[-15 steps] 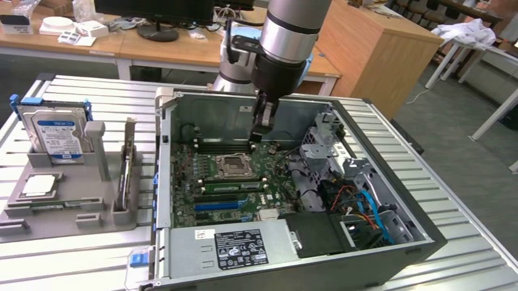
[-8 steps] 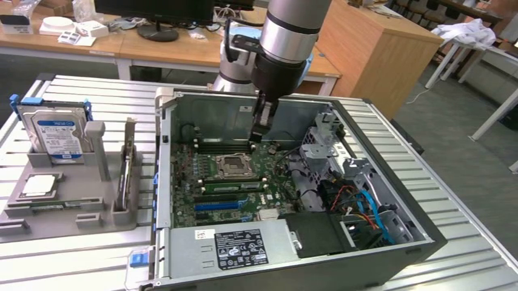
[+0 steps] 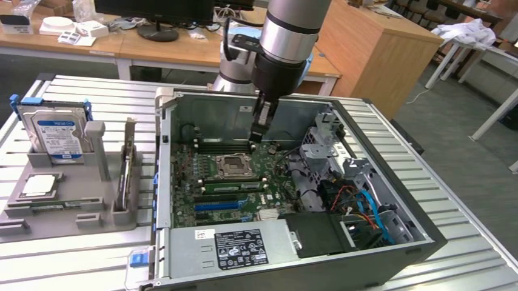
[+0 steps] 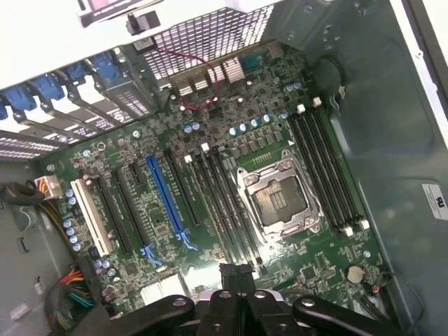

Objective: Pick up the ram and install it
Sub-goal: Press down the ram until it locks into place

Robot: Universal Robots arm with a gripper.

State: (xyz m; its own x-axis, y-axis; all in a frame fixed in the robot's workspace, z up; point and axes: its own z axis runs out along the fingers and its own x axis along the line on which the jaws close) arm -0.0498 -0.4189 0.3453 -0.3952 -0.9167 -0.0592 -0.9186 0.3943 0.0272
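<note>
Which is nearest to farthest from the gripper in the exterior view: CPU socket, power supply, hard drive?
From the gripper, shut, inside the open case:
1. CPU socket, on the motherboard just beside it, toward the exterior view's left.
2. Power supply, at the case's near end.
3. Hard drive, outside the case, upright in the grey holder at the exterior view's far left.

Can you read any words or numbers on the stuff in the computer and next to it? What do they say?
Nothing can be read for sure.
Hard drive label: blue and white, print too small to read.
Power supply sticker: black, with tiny white marks, unreadable.
White sticker on the case wall: a few dark characters, too blurred to read.
Motherboard: tiny white printing, unreadable.
</note>
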